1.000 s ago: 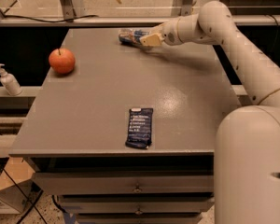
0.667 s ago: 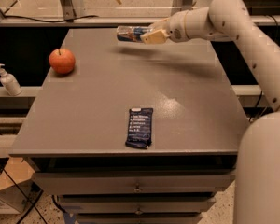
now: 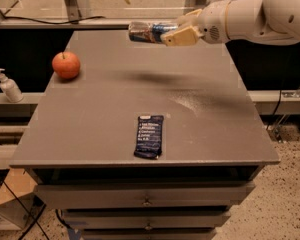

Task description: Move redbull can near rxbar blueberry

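Camera view, from the left: a white pump bottle (image 3: 9, 86) stands on a ledge beside the grey table (image 3: 105, 109), off its surface. A red-orange apple (image 3: 66, 65) sits near the table's left edge. The rxbar blueberry (image 3: 149, 136) lies flat near the front edge, around the middle. Well apart from it, above the far edge, the redbull can (image 3: 145, 32) hangs in the air on its side, casting a shadow on the tabletop below. Its right end sits clamped between the tan fingers (image 3: 179, 36), one in front and one behind, and its left end sticks out free. The gripper (image 3: 173, 30) hovers over the back of the table, with its white arm (image 3: 250, 16) reaching in from the right.
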Robot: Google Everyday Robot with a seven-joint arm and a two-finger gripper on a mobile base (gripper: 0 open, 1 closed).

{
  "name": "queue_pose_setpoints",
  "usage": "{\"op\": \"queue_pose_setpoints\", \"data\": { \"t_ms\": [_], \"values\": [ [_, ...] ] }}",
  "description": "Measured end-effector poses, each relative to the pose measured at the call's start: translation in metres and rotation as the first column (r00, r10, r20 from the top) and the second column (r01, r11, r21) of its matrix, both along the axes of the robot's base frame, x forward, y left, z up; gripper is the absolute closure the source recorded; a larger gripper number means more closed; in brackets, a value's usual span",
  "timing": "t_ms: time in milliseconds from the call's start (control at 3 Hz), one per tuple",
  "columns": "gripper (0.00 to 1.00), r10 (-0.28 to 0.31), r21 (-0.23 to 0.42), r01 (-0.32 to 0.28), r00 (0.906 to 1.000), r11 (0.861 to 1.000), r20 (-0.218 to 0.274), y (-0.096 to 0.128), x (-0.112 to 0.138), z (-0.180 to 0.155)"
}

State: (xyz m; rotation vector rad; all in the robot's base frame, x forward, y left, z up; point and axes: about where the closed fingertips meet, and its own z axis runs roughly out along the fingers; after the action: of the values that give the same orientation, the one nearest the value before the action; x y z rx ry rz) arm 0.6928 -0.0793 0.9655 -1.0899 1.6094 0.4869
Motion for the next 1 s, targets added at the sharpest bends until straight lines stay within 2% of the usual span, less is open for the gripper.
{"op": "queue_pose_setpoints", "data": {
  "t_ms": [333, 667, 1000],
  "values": [
    [1.00, -0.009, -0.016, 0.008, 0.9993, 1.000, -0.037, -0.0096, -0.0123, -0.0200],
    [1.00, -0.004, -0.014, 0.003, 0.9994, 1.000, -0.034, -0.0062, -0.0108, -0.0185],
    [1.00, 0.017, -0.055, -0.020, 0.9984, 0.998, -0.055, 0.0003, -0.0091, -0.0191]
  ]
}}
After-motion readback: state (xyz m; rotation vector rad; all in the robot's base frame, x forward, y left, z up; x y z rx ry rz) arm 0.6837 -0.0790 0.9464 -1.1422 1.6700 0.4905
